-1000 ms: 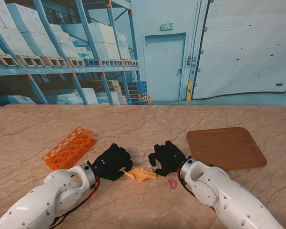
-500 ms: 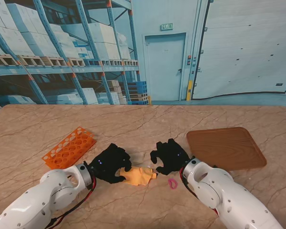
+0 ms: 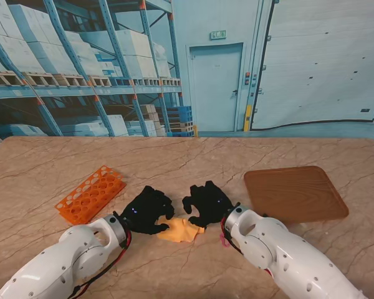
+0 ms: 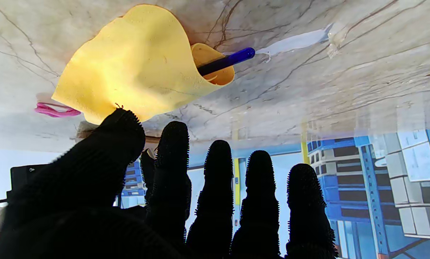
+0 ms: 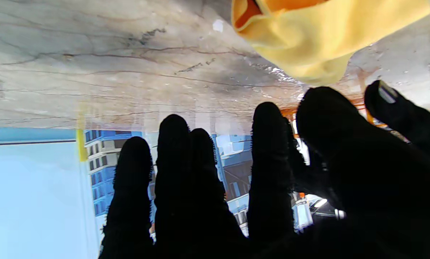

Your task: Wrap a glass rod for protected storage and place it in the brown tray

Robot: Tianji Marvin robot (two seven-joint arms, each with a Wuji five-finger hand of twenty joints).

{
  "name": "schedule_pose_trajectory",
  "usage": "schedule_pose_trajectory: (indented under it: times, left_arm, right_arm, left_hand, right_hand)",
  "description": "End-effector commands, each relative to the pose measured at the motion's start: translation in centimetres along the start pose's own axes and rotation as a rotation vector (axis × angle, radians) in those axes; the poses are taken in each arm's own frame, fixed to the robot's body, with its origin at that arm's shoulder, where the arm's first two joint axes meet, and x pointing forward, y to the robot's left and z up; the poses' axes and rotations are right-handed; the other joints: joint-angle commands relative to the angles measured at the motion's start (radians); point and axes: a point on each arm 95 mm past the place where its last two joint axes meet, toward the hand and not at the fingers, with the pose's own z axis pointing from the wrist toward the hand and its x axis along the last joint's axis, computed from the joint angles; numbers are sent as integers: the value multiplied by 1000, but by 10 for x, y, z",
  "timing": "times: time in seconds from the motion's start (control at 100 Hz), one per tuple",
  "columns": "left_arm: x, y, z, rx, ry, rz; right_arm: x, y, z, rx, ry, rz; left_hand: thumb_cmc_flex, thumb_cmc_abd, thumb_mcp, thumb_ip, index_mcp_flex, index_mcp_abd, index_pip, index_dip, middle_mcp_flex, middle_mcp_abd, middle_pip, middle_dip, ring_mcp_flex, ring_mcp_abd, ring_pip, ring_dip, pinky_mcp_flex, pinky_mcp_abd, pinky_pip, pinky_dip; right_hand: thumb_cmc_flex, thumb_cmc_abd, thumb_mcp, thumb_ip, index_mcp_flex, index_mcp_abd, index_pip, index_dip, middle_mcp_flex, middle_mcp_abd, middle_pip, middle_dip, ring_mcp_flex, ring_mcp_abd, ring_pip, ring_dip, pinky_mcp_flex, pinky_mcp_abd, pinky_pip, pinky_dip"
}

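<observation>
The blue glass rod (image 4: 225, 61) lies on the marbled worktop (image 3: 193, 162), loosely rolled in a soft yellow cloth (image 3: 181, 230), one end poking out. Wrapping looks unfinished; a pink elastic band (image 4: 53, 110) lies unused beside it. The left robot hand (image 3: 146, 210) and right robot hand (image 3: 206, 203) hover with fingers spread, holding nothing. The brown wooden tray (image 3: 296, 193) and orange perforated rack (image 3: 90, 193) hold nothing.
</observation>
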Motion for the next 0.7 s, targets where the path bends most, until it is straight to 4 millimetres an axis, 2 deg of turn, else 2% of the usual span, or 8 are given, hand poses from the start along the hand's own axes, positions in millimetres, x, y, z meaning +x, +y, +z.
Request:
schedule_pose_trajectory:
  times: [0.0, 0.04, 0.08, 0.09, 0.12, 0.35, 0.51, 0.69]
  left_arm:
    - [3, 3, 2, -12, -6, -1]
    - [3, 4, 3, -17, -13, 3]
    - [3, 5, 4, -22, -21, 6]
    - [3, 6, 4, -23, -23, 7]
    - [4, 6, 4, -25, -27, 7]
    - [3, 10, 7, -45, -41, 20]
    - [4, 10, 9, -54, -53, 7]
    - [4, 11, 13, -71, -83, -2]
  right_arm:
    - [7, 3, 5, -12, 39, -26]
    - [8, 2, 6, -11, 54, -47]
    - [10, 1, 8, -8, 65, -64]
    - [10, 1, 8, -7, 67, -67]
    - [11, 0, 9, -3, 73, -75]
    - [13, -7, 13, 49, 75, -115]
    - [13, -12, 15, 93, 70, -157]
    - [11, -18, 14, 147, 50, -215]
  left_hand:
    - [38, 15, -3, 1, -9, 25, -11, -14, -21, 21, 6, 0, -14, 20, 15, 8, -15, 6, 23, 14]
    - [36, 16, -2, 2, -7, 32, -19, -19, -21, 23, 6, -1, -16, 24, 16, 7, -16, 6, 27, 14]
    - [28, 19, -1, 4, -3, 40, -31, -24, -21, 27, 5, -1, -17, 28, 19, 7, -17, 7, 32, 13]
    - [24, 21, 0, 5, -1, 45, -36, -25, -20, 29, 5, -2, -17, 29, 20, 7, -17, 8, 34, 13]
    - [17, 25, 0, 6, 0, 50, -42, -27, -20, 31, 5, -2, -18, 31, 21, 7, -16, 6, 37, 13]
    - [1, 36, 1, 13, 14, 66, -71, -24, -10, 38, 8, 0, -15, 42, 30, 9, -11, 8, 60, 17]
    - [3, 37, 0, 12, 20, 66, -77, -22, -7, 41, 6, -1, -15, 43, 28, 6, -13, 10, 60, 13]
    - [42, 9, 12, 8, 25, 64, -79, -25, 0, 43, 3, -2, -10, 45, 27, 5, -13, 11, 59, 10]
  right_hand:
    - [-11, -40, 10, -1, 27, 32, -4, -19, 9, 14, 24, -6, 16, 16, 23, -13, -9, 26, 7, 27]
    - [-37, -46, 4, -2, 44, 66, -62, 7, 5, 19, 25, -8, 13, 19, 25, -17, -10, 30, 11, 21]
    - [-74, -26, -25, 45, 56, 117, -176, 81, -5, 26, 25, -8, 5, 24, 27, -17, -14, 34, 15, 14]
    - [-81, -20, -33, 62, 59, 127, -209, 126, -8, 28, 24, -7, 3, 25, 26, -17, -15, 35, 16, 13]
    - [-91, -23, -60, 73, 50, 152, -254, 163, -20, 36, 20, -8, -6, 30, 24, -18, -18, 38, 17, 12]
    - [-105, 3, -237, 94, 47, 207, -341, 180, -52, 63, 8, -7, -33, 55, 21, -14, -31, 46, 24, 16]
    - [-123, -25, -278, 106, 29, 213, -361, 182, -66, 58, -3, -10, -41, 47, 11, -16, -32, 44, 24, 16]
    - [-83, -38, -288, 112, -5, 226, -400, 181, -98, 50, -22, -12, -53, 34, -16, -24, -30, 30, 14, 12]
